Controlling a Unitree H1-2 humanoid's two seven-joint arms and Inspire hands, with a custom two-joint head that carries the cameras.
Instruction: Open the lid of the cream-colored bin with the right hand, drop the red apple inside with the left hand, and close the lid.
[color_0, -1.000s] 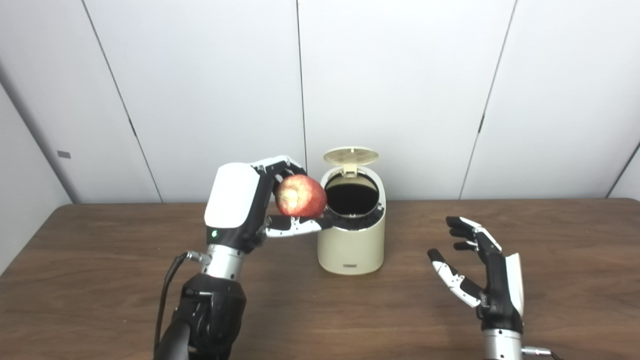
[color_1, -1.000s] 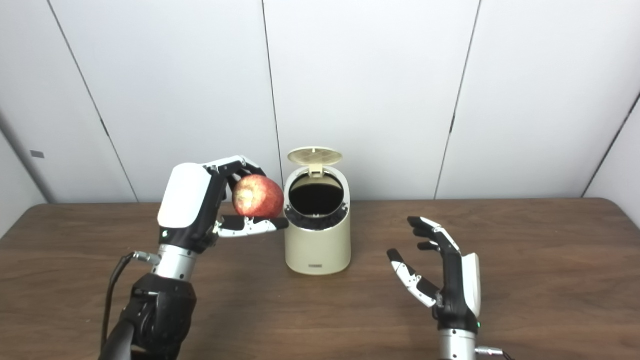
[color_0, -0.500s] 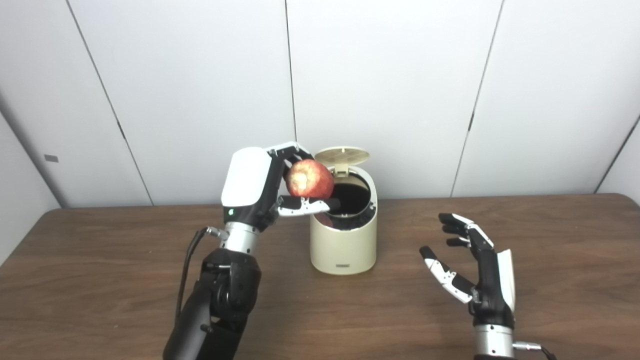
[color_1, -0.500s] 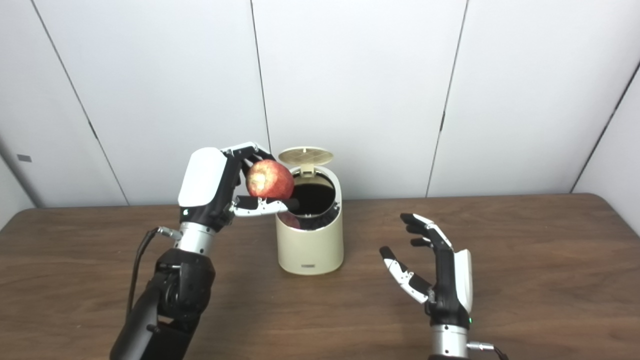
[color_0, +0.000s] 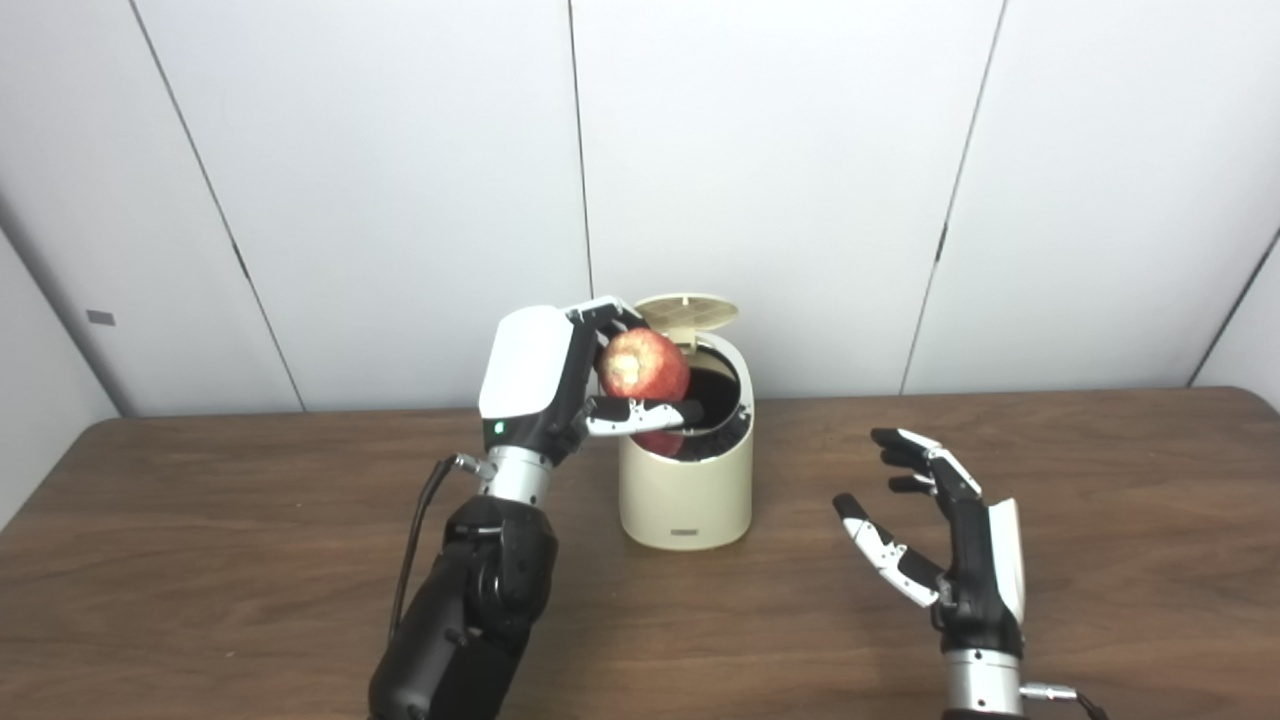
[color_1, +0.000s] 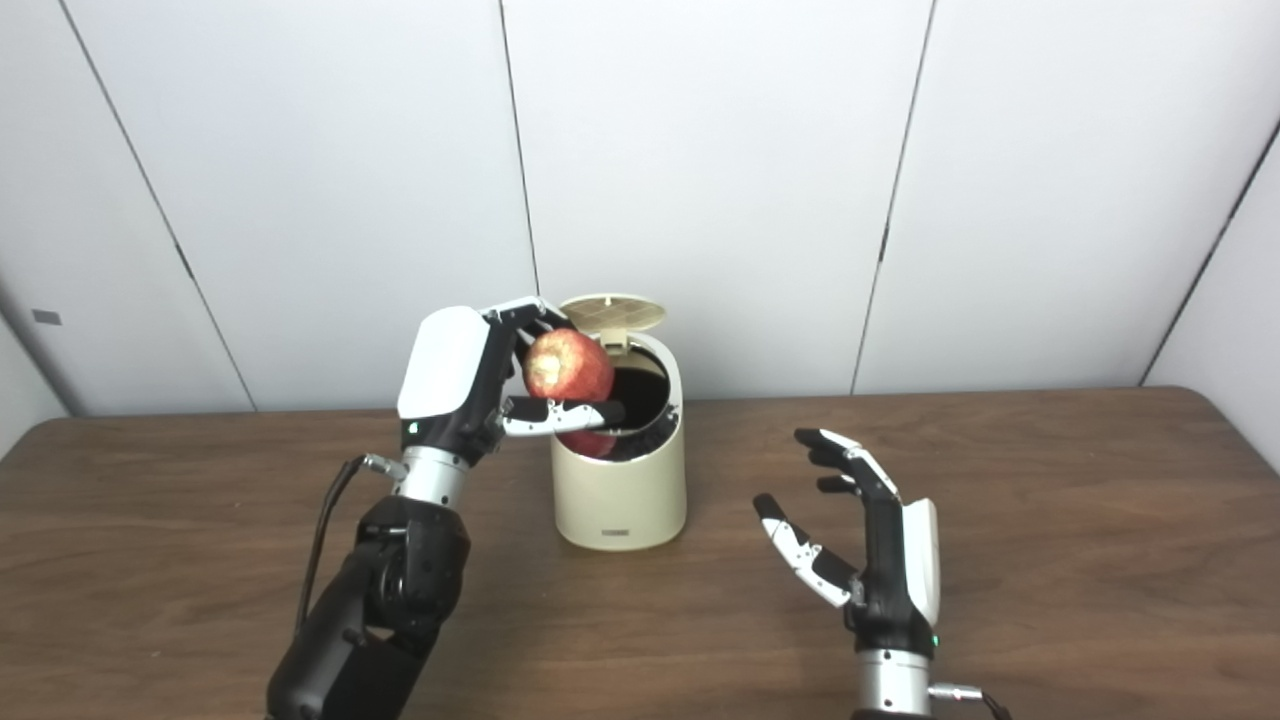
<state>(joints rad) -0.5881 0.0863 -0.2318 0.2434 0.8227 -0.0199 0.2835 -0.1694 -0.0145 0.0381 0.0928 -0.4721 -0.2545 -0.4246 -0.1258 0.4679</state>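
A cream-colored bin (color_0: 685, 490) stands mid-table, its round lid (color_0: 687, 311) tipped up at the back so the dark opening shows. My left hand (color_0: 545, 385) is shut on the red apple (color_0: 645, 366), holding it over the left part of the bin's opening. A reddish reflection of the apple shows on the inner rim. To the right of the bin my right hand (color_0: 955, 540) hovers open above the table, fingers spread, holding nothing.
The brown wooden table (color_0: 200, 540) runs to a white panelled wall (color_0: 800, 180) close behind the bin. A black cable (color_0: 415, 540) hangs from my left wrist. Bare tabletop lies on both sides of the bin.
My left hand has carried the apple rightward, from beside the bin's left rim to over its opening. The right hand has stayed put. The camera has shifted slightly.
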